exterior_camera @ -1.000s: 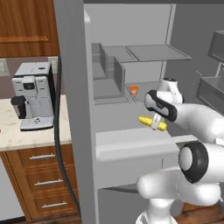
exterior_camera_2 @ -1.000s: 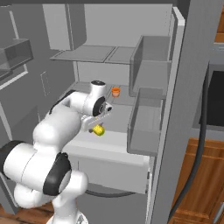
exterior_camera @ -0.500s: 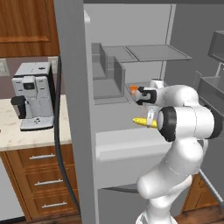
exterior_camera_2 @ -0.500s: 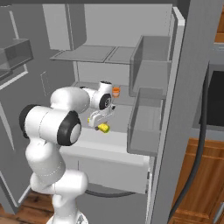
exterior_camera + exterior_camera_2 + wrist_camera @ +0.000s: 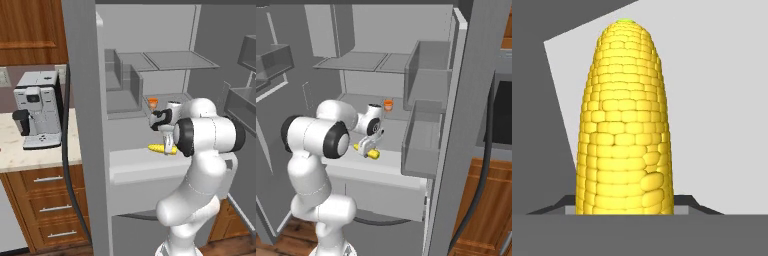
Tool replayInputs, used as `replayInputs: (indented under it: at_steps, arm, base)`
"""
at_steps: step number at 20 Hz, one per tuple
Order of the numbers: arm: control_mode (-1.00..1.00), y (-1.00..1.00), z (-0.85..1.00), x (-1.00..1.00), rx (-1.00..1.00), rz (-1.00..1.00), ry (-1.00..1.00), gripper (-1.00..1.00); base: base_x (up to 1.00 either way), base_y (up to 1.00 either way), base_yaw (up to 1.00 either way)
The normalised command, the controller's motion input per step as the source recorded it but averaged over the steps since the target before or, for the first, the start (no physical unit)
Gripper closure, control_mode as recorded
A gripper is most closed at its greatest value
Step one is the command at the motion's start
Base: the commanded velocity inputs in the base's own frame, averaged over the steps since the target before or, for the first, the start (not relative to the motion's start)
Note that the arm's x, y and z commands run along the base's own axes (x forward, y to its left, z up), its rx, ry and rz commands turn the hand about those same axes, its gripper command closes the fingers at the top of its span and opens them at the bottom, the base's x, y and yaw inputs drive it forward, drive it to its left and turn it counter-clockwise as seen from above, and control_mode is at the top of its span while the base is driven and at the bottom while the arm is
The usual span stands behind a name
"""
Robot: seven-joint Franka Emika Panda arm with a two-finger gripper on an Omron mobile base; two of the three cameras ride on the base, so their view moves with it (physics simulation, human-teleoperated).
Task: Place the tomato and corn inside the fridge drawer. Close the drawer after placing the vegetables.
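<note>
Over the pulled-out fridge drawer (image 5: 145,172) I have the claw (image 5: 369,148) pinching the corn (image 5: 162,149), its jaws around the cob's middle. On my hand view the corn (image 5: 626,120) runs straight away from the claw toward its green tip. Farther back, a small orange cup (image 5: 388,104) stands on the fridge shelf (image 5: 401,114).

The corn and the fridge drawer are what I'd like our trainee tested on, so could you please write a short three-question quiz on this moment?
1. True or false: the gripper is shut on the corn.
2. The corn hangs over: A) the coffee machine, B) the open fridge drawer, C) the top shelf.
3. What small thing stands on the fridge shelf behind the arm?

Key: 1 true. 2 B. 3 An orange cup-like item.
</note>
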Motion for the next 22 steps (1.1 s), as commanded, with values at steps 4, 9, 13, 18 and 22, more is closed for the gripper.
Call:
replayInputs:
  at_steps: [4, 9, 13, 18, 22]
  arm:
    - [-1.0, 0.29, -0.21, -0.74, 0.0, 0.07, -0.07, 1.0]
    - [-1.0, 0.23, -0.05, -0.7, 0.0, 0.06, 0.0, 1.0]
    - [-1.0, 0.11, 0.0, -0.49, 0.0, 0.06, 0.0, 1.0]
    - [-1.0, 0.0, 0.03, 0.63, 0.01, 0.09, 0.0, 1.0]
    - [-1.0, 0.0, -0.08, 0.6, 0.0, 0.08, 0.0, 1.0]
  base:
    - [0.0, 0.0, 0.0]
    - [0.0, 0.0, 0.0]
    - [0.0, 0.0, 0.0]
    - [0.0, 0.0, 0.0]
    - [0.0, 0.0, 0.0]
